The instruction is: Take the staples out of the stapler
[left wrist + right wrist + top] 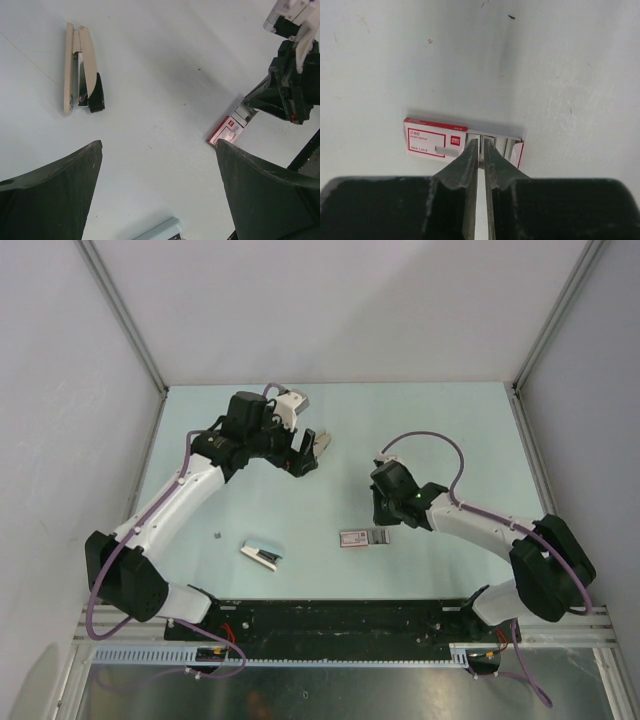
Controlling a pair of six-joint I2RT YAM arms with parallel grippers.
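Note:
The staple box [432, 140] is a small flat pink-red and white piece that looks like a printed box, with its tray slid out to the right. It lies on the table near the front middle [350, 537] and shows in the left wrist view [225, 132]. Grey ribbed staples [502, 146] lie side by side in the tray. My right gripper [480, 142] points down into the tray. Its jaws are almost together, pinching one grey strip at the tips. It hangs over the right end of the piece [385, 525]. My left gripper [305, 452] is wide open and empty, high above the far left [159, 144].
A beige and black desk stapler [82, 70] lies on the table by my left gripper [322, 440]. A pale blue stapler [262, 553] lies front left, its end showing in the left wrist view [162, 231]. Grey walls close in the table.

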